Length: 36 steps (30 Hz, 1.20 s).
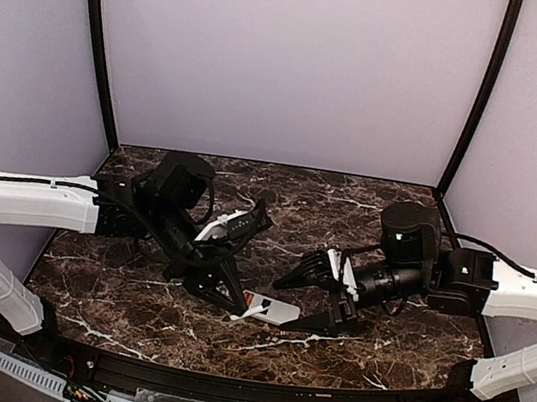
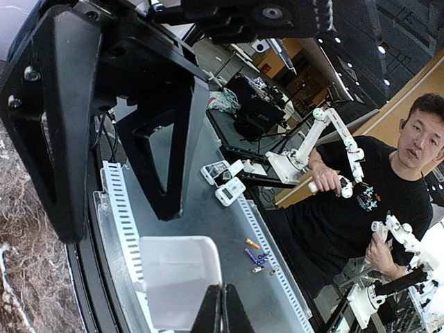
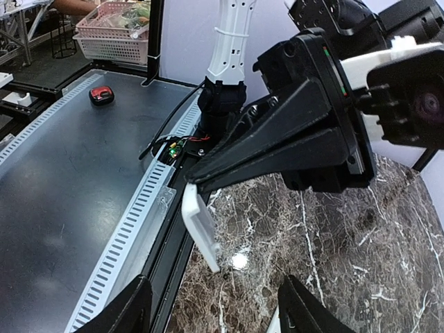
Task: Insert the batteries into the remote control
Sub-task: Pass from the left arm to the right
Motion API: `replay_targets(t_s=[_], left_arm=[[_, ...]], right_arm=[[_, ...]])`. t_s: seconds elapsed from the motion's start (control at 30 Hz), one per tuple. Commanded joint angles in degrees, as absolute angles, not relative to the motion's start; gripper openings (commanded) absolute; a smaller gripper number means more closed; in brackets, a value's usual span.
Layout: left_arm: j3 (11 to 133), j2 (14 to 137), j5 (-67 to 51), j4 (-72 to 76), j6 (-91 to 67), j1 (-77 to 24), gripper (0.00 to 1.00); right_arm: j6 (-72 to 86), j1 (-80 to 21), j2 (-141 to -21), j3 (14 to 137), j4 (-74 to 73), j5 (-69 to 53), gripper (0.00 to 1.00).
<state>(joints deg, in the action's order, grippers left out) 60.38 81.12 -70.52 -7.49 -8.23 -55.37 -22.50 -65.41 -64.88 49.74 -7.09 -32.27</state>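
- Left gripper (image 1: 235,303): jaws shut on a thin white cover, above the white remote control (image 1: 274,311).
- Right gripper (image 3: 211,295): jaws spread wide, holding nothing, above the remote control.
- Orange-red mark (image 1: 258,307) on the remote control; whether it is a battery cannot be told.
- Dark marble table (image 1: 133,292) beneath the remote control; lilac walls (image 1: 289,63) behind.

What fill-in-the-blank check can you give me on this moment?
1. The right jaws stand ___.
2. The thin white cover is gripped by the ___ arm's jaws.
3. The table has a dark ___ pattern.
Missing words: open; left; marble.
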Motion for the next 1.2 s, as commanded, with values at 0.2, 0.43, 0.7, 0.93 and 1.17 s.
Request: replay_targets(t_s=[0.2, 0.43, 0.7, 0.93, 1.17], left_arm=[[61.02, 82.41, -73.12, -1.01, -12.65, -56.76, 0.00], [60.79, 83.12, -72.64, -0.83, -12.70, -56.83, 0.00], [60.69, 83.51, -72.08, -0.81, -12.54, -56.88, 0.00], [61.33, 80.94, -66.04, -3.73, -9.68, -56.72, 0.37], [62.02, 73.54, -46.68, -17.16, 2.45, -54.82, 0.55]], right_arm=[[-25.47, -68.82, -68.30, 54.46, -9.86, -32.02, 0.48], [-26.42, -69.76, -69.82, 55.83, -11.59, -30.99, 0.27], [-26.40, -70.12, -69.44, 56.23, -11.62, -30.84, 0.04], [-24.35, -70.15, -70.05, 56.35, -12.07, -30.23, 0.00], [-16.00, -66.55, -71.51, 56.08, -13.66, -30.61, 0.00]])
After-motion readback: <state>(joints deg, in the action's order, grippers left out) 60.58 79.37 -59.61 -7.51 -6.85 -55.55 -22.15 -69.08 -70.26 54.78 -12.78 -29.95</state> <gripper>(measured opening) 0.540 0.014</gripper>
